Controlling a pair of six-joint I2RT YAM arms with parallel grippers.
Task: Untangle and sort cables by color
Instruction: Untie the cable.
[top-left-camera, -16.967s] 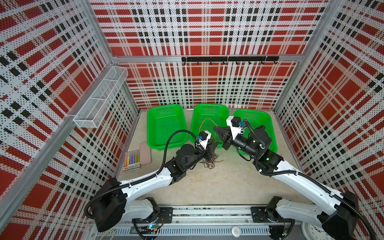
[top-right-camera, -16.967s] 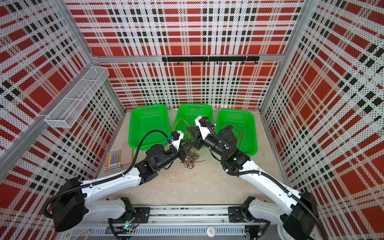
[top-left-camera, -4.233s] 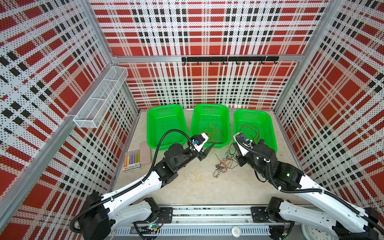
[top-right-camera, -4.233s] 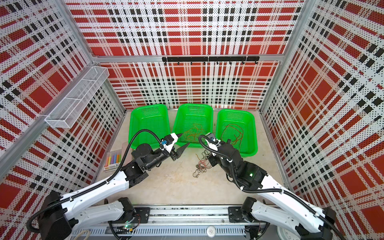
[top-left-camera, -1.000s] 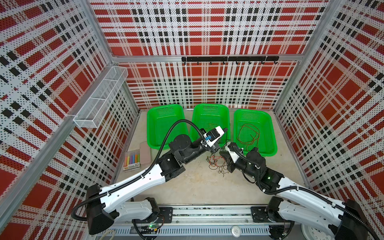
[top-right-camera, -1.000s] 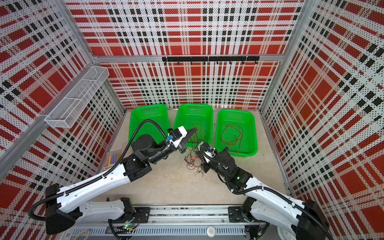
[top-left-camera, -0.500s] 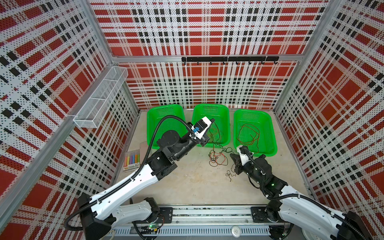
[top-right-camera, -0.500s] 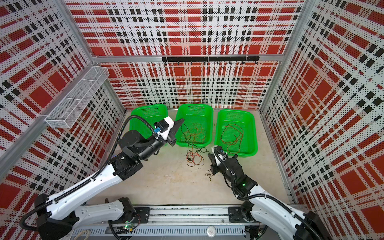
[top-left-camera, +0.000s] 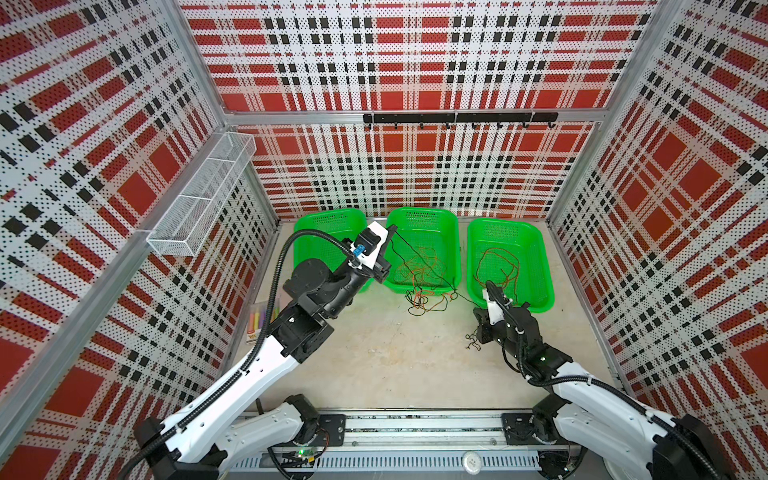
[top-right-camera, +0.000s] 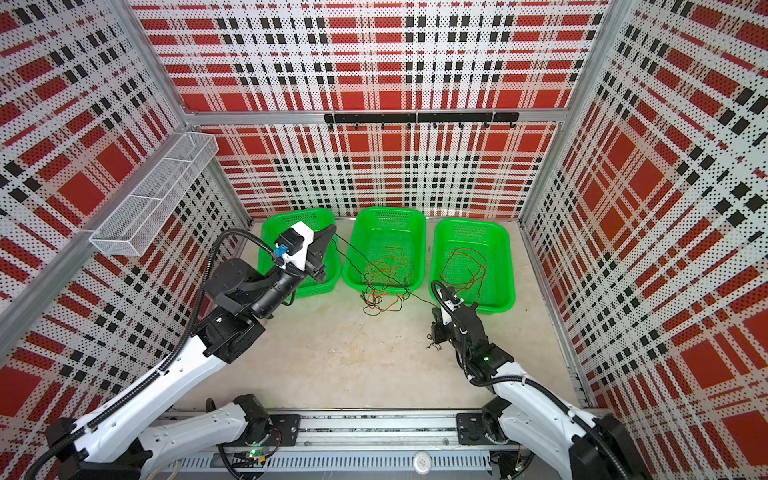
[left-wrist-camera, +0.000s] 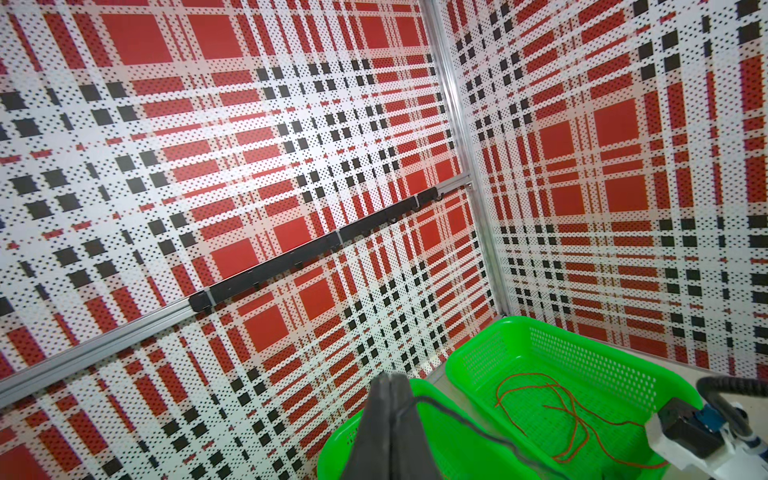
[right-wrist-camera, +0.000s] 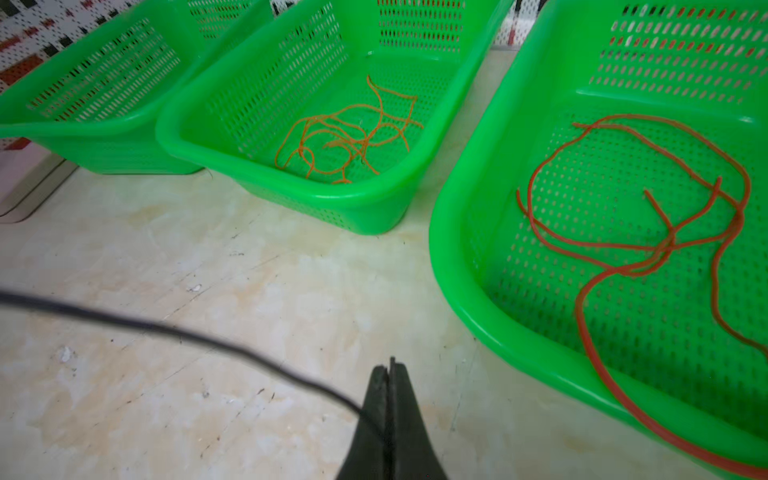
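Note:
One black cable (right-wrist-camera: 166, 329) runs taut between my two grippers. My left gripper (top-left-camera: 390, 227) is raised over the gap between the left basket (top-left-camera: 328, 214) and the middle basket (top-left-camera: 453, 232), shut on the cable partway along. My right gripper (right-wrist-camera: 390, 368) is low over the table in front of the right basket (top-left-camera: 505, 222), shut on the cable, and a short black curl (top-left-camera: 471, 337) trails beside it. Orange cables (right-wrist-camera: 345, 137) lie in the middle basket. Reddish-brown cables (right-wrist-camera: 665, 245) lie in the right basket. A mixed tangle (top-left-camera: 424, 300) spills from the middle basket's front rim onto the table.
A pack of coloured markers (top-left-camera: 259, 320) lies by the left wall. A wire mesh shelf (top-left-camera: 199, 203) hangs on the left wall, and a black hook rail (top-left-camera: 457, 118) runs along the back wall. The left basket holds no cable.
My left gripper rose and swung back-left toward the left basket. My right gripper moved right, away from the tangle. The black cable came out of the tangle and drew taut.

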